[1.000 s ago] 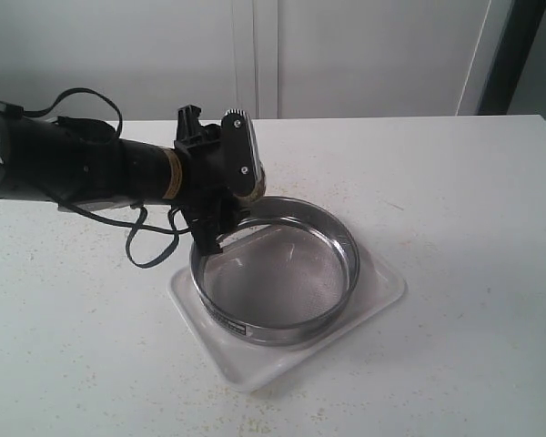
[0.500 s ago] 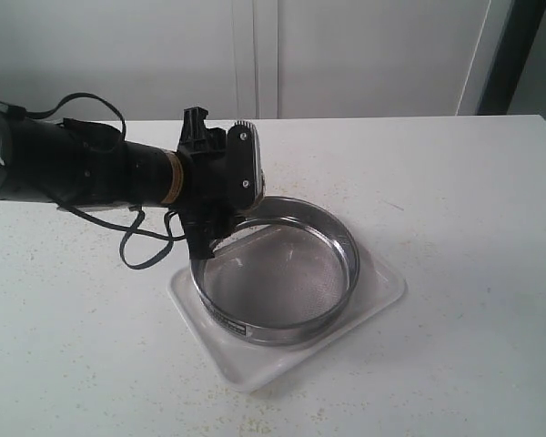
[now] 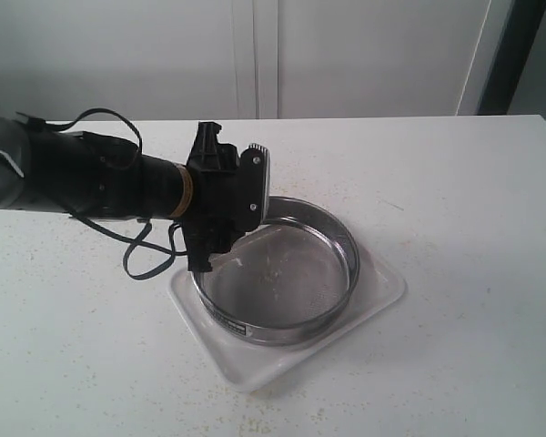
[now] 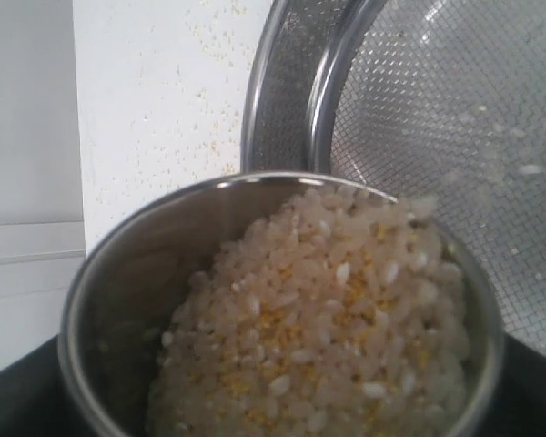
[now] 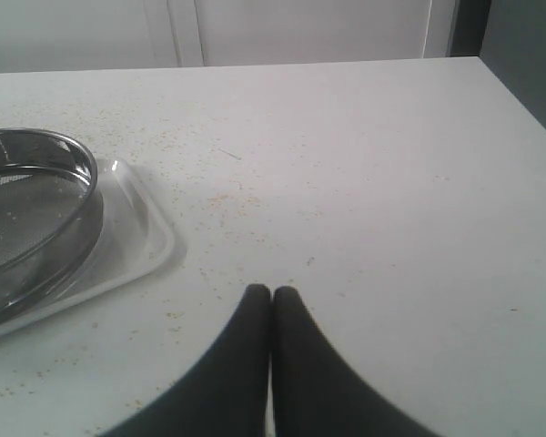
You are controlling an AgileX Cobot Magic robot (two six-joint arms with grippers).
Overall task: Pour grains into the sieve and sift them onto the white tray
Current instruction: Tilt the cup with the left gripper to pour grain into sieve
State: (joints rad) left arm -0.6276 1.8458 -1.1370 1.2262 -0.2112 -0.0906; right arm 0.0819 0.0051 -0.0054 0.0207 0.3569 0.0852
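My left gripper (image 3: 226, 235) hangs over the far-left rim of the sieve (image 3: 282, 332), shut on a small steel cup (image 4: 118, 273) that it tips toward the mesh. The cup is heaped with grains (image 4: 328, 337), pale kernels mixed with yellow meal, up to its lip. A few kernels (image 4: 528, 168) lie on the sieve's mesh (image 3: 275, 269). The sieve rests on the white tray (image 3: 255, 364). In the exterior view the gripper hides the cup. My right gripper (image 5: 271, 291) is shut on nothing, low over bare table to the right of the tray (image 5: 146, 228) and sieve (image 5: 36, 146).
Yellow specks are scattered over the white table (image 3: 455, 200) around the tray. The left arm's black cable (image 3: 146, 259) loops down beside the tray's left corner. A white wall or cabinet (image 3: 346, 55) stands behind the table.
The left arm has sunk a little and rolled further, tipping the cup more steeply over the sieve. The first grains have dropped onto the mesh.
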